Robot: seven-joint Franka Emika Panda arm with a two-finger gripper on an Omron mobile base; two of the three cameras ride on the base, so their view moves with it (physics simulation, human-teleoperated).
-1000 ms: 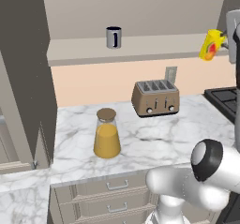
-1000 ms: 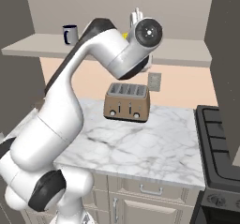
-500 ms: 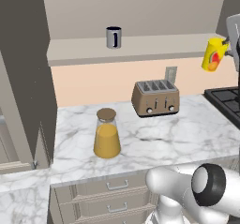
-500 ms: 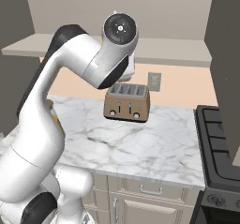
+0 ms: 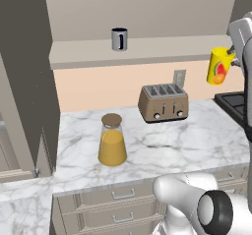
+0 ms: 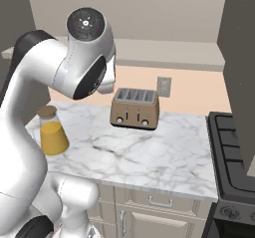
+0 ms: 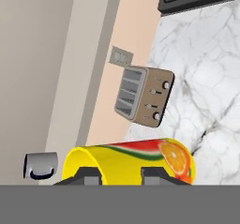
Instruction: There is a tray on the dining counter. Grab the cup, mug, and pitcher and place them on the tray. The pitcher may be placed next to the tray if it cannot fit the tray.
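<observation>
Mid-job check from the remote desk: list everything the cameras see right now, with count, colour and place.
cup: one, yellow with fruit picture, held in the air above the worktop's right end, near the stove
mug: one, light grey with a dark navy handle, on the beige ledge above the backsplash
pitcher: one, clear glass with orange liquid and brown cork lid, upright on the marble worktop, left of the toaster
toaster: one, brown metallic, four slots, at the back of the worktop
wall outlet: one, pale, behind the toaster
stove: one, black, right of the worktop
marble worktop: one, white with grey veins, over beige drawers
gripper: one, dark fingers, closed on the cup
</observation>
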